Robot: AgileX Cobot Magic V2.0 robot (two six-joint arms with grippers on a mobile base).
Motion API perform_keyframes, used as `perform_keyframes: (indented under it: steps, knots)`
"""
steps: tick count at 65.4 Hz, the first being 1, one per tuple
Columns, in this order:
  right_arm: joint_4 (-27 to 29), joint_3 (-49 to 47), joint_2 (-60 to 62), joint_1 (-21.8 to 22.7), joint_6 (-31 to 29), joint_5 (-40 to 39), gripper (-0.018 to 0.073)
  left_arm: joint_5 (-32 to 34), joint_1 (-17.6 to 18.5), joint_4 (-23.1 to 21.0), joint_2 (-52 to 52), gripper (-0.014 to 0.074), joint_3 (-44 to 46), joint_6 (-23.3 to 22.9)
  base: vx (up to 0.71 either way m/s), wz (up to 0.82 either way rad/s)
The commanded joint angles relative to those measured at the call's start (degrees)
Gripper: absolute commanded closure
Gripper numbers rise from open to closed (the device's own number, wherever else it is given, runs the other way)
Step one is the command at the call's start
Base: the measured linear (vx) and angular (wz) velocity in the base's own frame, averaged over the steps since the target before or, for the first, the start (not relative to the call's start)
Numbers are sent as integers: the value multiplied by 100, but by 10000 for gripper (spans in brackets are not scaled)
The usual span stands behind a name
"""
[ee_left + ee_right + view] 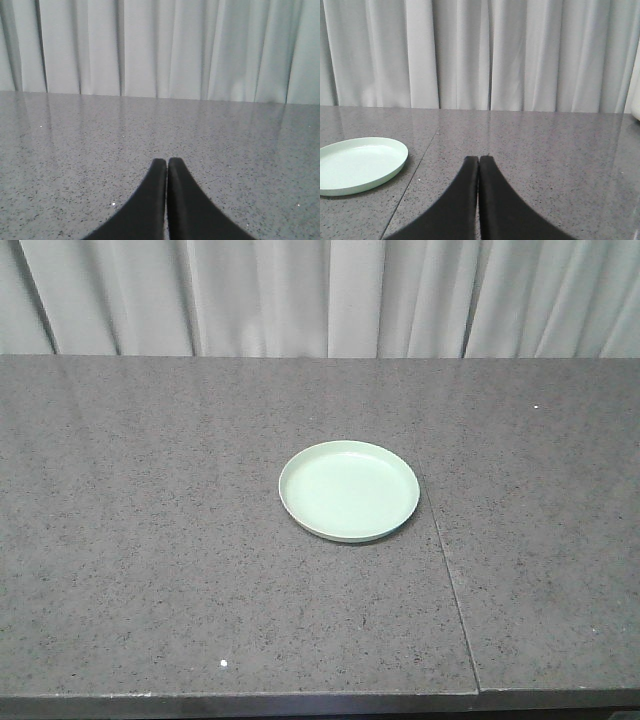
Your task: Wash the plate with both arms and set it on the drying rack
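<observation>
Plate (348, 490) lies flat and right way up near the middle of the dark speckled tabletop (150, 560), just beside a seam (450, 580) in the slab, with nothing touching it. Left hand (167, 165) and right hand (479, 162) each have their fingers pressed together and hold nothing. The step in hand is judged to be the first approach: part the fingers fully before descending, come in low from opposite sides, and grip the upright rim, not the smooth floor.
</observation>
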State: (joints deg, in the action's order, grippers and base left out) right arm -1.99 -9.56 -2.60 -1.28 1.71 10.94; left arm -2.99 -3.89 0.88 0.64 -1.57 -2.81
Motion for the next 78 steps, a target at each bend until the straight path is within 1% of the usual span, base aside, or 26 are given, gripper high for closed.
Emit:
perform_keyframes:
  steps: [1, 13, 20, 23, 26, 34, 42, 48, 57, 63, 70, 74, 78]
  knots:
    - [-80, -671, -474, 23, -69, 111, 564, 426, 5, -39, 82, 603, 150, -19, 0, 0]
    - [199, -1822, -1367, 23, -69, 952, 564, 426, 5, -39, 82, 603, 150, -19, 0, 0]
    - [475, -2372, -1952, 23, -96, 1385, 560, 426, 5, -39, 82, 603, 150, -19, 0, 0]
    - [601, -2595, -2156, 23, -243, 1571, 559, 426, 5, -39, 82, 603, 150, -19, 0, 0]
    - [722, -2814, -2398, 23, -543, 1772, 559, 426, 5, -39, 82, 603, 150, -19, 0, 0]
    - [1226, -3360, -3092, 23, -1132, 2320, 541, 426, 5, -39, 82, 603, 150, -19, 0, 0]
    - [1631, -3880, -3756, 23, -1630, 2891, 475, 426, 5, -39, 82, 603, 150, -19, 0, 0]
    - [1789, -4192, -4233, 23, -1843, 3200, 379, 426, 5, -39, 82, 603, 150, -19, 0, 0]
    - [1832, -4574, -4878, 23, -2144, 3600, 200, 426, 5, -39, 82, 603, 150, -19, 0, 0]
    - [1907, -4793, -5225, 18, -2220, 3702, 131, 426, 5, -39, 82, 603, 150, -19, 0, 0]
    - [1871, -5016, -5598, -158, -2384, 3732, 121, 426, 5, -39, 82, 603, 150, -19, 0, 0]
    - [1667, -5157, -5821, -388, -2368, 3762, 128, 426, 5, -39, 82, 603, 150, -19, 0, 0]
    - [1417, -5321, -6059, -597, -2216, 3762, 132, 426, 5, -39, 82, 603, 150, -19, 0, 0]
